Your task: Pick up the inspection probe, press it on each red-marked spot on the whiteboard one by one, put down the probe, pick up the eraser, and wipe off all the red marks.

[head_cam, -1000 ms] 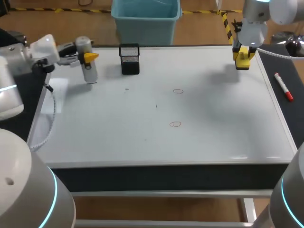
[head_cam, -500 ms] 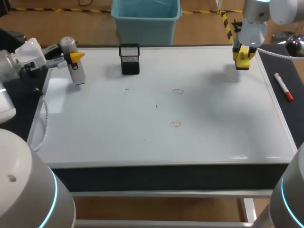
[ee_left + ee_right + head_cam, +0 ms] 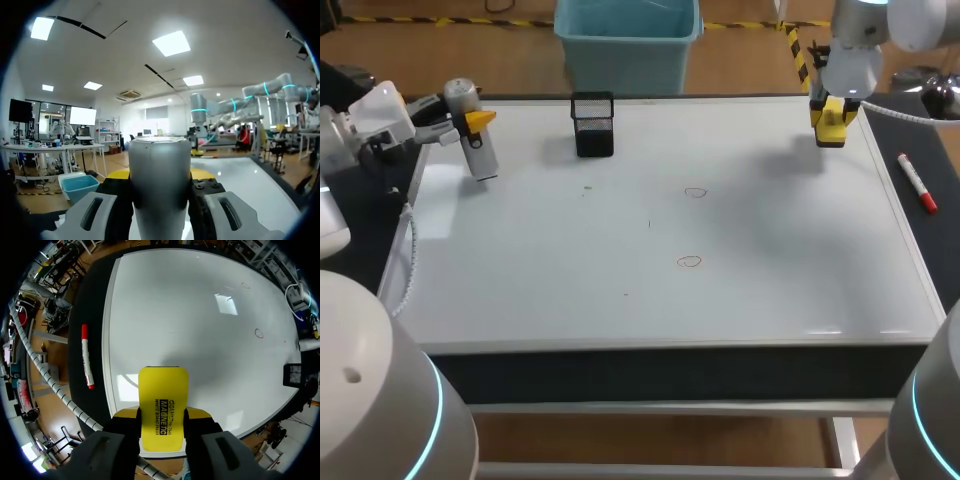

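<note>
The inspection probe (image 3: 477,135), a grey-white cylinder, stands upright over the whiteboard's (image 3: 650,300) far left corner. My left gripper (image 3: 478,120) is shut on it; in the left wrist view the probe (image 3: 160,185) fills the gap between the left gripper's (image 3: 160,176) fingers. Whether its lower end touches the board I cannot tell. My right gripper (image 3: 830,118) hangs over the far right corner, shut on the yellow eraser (image 3: 831,127). The eraser (image 3: 163,405) sits between the right gripper's (image 3: 162,416) fingers. Two small red circles (image 3: 695,192) (image 3: 689,262) are drawn mid-board.
A black mesh holder (image 3: 593,124) stands at the board's far edge, right of the probe. A red marker (image 3: 916,183) lies on the dark strip along the board's right side, also seen in the right wrist view as the marker (image 3: 87,356).
My left gripper carried the probe leftward, then held there. The right arm with the eraser has not moved.
</note>
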You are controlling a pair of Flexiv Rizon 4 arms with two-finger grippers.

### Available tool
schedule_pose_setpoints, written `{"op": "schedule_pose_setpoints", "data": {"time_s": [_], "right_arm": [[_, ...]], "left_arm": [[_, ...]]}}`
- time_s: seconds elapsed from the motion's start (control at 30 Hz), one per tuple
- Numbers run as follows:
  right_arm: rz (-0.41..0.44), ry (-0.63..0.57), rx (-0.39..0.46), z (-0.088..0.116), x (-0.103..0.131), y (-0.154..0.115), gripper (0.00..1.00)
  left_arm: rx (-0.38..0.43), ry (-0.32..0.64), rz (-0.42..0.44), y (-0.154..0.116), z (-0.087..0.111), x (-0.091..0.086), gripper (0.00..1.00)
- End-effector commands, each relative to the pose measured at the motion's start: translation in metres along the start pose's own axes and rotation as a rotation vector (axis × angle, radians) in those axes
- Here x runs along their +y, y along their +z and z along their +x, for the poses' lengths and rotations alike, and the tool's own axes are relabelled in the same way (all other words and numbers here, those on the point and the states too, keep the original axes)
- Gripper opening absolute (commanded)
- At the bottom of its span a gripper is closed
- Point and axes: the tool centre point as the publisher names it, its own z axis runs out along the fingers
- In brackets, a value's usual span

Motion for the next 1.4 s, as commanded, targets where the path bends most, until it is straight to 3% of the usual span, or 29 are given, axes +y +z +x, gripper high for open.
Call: {"op": "schedule_pose_setpoints", "data": {"time_s": [0.03, 0.17, 0.37, 0.4, 0.67, 0.93, 1.0, 1.17, 1.4], "right_arm": [[-0.003, -0.003, 0.002, 0.001, -0.002, -0.001, 0.0], [0.002, -0.024, 0.01, -0.003, 0.0, -0.001, 0.0], [0.042, -0.138, 0.065, -0.036, 0.04, -0.009, 0.0], [0.05, -0.166, 0.091, -0.043, 0.049, -0.009, 0.0], [0.088, -0.324, 0.05, -0.103, 0.118, -0.019, 0.0], [0.133, -0.345, -0.006, -0.172, 0.166, -0.028, 0.0], [0.154, -0.322, -0.012, -0.187, 0.172, -0.027, 0.0], [0.114, -0.293, -0.028, -0.222, 0.177, -0.016, 0.0], [0.085, -0.281, -0.049, -0.25, 0.171, -0.004, 0.0]], "left_arm": [[-0.004, 0.002, 0.002, 0.001, 0.0, 0.0, 0.0], [-0.004, 0.002, 0.002, 0.001, 0.0, 0.0, 0.0], [-0.004, 0.002, 0.002, 0.001, 0.0, 0.0, 0.0], [-0.004, 0.002, 0.002, 0.001, 0.0, 0.0, 0.0], [-0.004, 0.002, 0.002, 0.001, 0.0, 0.0, 0.0], [-0.004, 0.002, 0.002, 0.001, 0.0, 0.0, 0.0], [-0.004, 0.002, 0.002, 0.001, 0.0, 0.0, 0.0], [-0.004, 0.002, 0.002, 0.001, 0.0, 0.0, 0.0], [-0.004, 0.002, 0.002, 0.001, 0.0, 0.0, 0.0]]}}
